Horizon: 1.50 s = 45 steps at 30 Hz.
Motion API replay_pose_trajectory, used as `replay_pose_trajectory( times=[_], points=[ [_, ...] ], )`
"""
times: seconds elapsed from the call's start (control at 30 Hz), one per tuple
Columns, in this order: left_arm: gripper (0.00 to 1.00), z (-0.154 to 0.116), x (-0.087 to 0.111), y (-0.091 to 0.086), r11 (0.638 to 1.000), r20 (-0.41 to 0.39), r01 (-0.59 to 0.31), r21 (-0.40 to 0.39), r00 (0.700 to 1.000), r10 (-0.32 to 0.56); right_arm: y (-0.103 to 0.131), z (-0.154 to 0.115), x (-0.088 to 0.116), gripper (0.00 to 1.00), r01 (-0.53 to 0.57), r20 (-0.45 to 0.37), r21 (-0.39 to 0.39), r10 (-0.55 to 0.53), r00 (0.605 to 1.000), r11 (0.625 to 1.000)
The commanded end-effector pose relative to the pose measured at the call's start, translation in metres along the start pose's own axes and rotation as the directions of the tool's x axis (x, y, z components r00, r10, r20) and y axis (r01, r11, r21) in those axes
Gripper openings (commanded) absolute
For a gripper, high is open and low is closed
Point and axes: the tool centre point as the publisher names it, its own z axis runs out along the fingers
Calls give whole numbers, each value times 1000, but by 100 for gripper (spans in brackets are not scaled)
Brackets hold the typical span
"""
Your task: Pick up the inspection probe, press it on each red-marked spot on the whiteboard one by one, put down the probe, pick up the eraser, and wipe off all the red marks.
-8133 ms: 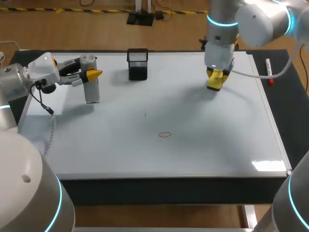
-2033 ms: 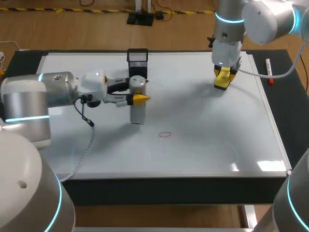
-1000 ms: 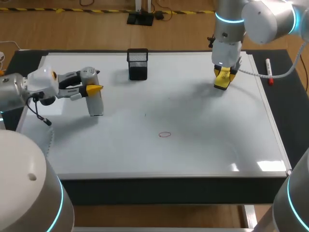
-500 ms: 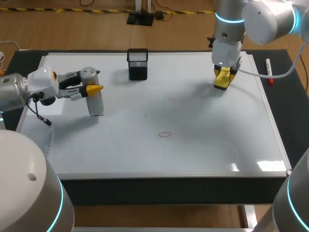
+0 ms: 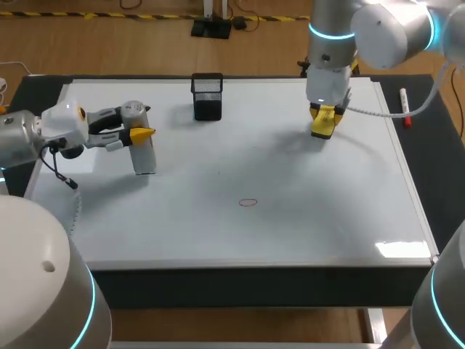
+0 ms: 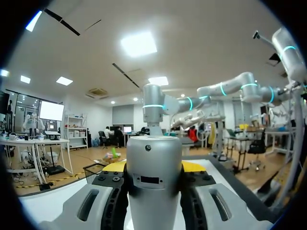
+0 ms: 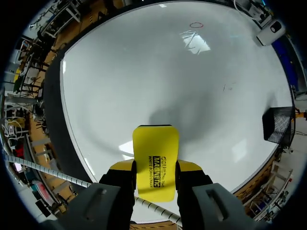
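**Two arms, each with a tool clamped in its fingers**

Both tools of the task are off the whiteboard (image 5: 290, 225) and in a grip. The left gripper (image 5: 138, 122) comes in level from the left side over the board's far left part. Its fingers are pressed on two sides of the inspection probe (image 5: 145, 156), a silver cylinder held upright with its lower end down toward the board. Whether that end touches the surface I cannot tell. In the left wrist view the probe (image 6: 153, 191) fills the space between the two yellow tips, which sit against its flanks.

The right gripper (image 5: 325, 120) hangs over the far right part of the board, pointing down. Its fingers are closed on the yellow eraser (image 5: 323, 127), which sticks out past the tips. In the right wrist view the eraser (image 7: 154, 143) stands between the two fingers, and its shadow lies on the board just ahead of it.

One red mark (image 5: 248, 203), a small oval ring, sits near the middle of the board, well apart from both tools. It shows far ahead of the eraser in the right wrist view (image 7: 196, 25).

A black mesh holder (image 5: 208, 97) stands at the board's far edge, between the two grippers. A marker pen (image 5: 404, 105) with a red cap lies on the dark counter (image 5: 445, 167) just beside the board's right edge.
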Motion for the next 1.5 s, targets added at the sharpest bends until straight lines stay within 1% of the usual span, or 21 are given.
replay_pose_trajectory(
  times=[0.03, 0.27, 0.37, 0.53, 0.67, 0.87, 1.03, 1.07, 1.13, 1.17, 1.27, 1.5],
  points=[
    [0, 0, 0, -1, 1000, -2, 0, 0, 1000, 0, 25, -14, -4, 0, 30, 6, 36, -30, 1000, 999],
    [0, 0, 0, -1, 1000, -2, 0, 0, 1000, 0, 76, -24, -27, 0, 134, 8, 47, -134, 991, 990],
    [0, 0, 0, -1, 1000, -2, 0, 0, 1000, 0, 98, -27, -38, 0, 178, 27, 44, -179, 983, 983],
    [0, 0, 0, -1, 1000, -2, 0, 0, 1000, 0, 135, -35, -54, 0, 238, 32, 59, -240, 970, 970],
    [0, 0, 0, -1, 1000, -2, 0, 0, 1000, 0, 169, -41, -68, 0, 287, 47, 64, -291, 956, 956],
    [0, 0, 0, -1, 1000, -2, 0, 0, 1000, 0, 210, -35, -83, 0, 345, 52, 50, -347, 936, 937],
    [0, 0, 0, -1, 1000, -2, 0, 0, 1000, 0, 233, -27, -92, 0, 369, 54, 44, -371, 927, 928],
    [0, 0, 0, -1, 1000, -2, 0, 0, 1000, 0, 239, -26, -94, 0, 373, 69, 35, -375, 925, 927],
    [0, 0, 0, -1, 1000, -2, 0, 0, 1000, 0, 247, -21, -98, 0, 385, 43, 52, -387, 921, 922],
    [0, 0, 0, -1, 1000, -2, 0, 0, 1000, 0, 250, -19, -99, 0, 387, 58, 30, -388, 920, 922],
    [0, 0, 0, -1, 1000, -2, 0, 0, 1000, 0, 257, -14, -104, 0, 392, 63, 19, -392, 918, 920],
    [0, 0, 0, -1, 1000, -2, 0, 0, 1000, 0, 275, -10, -115, 0, 416, 72, 17, -416, 906, 909]
  ],
)
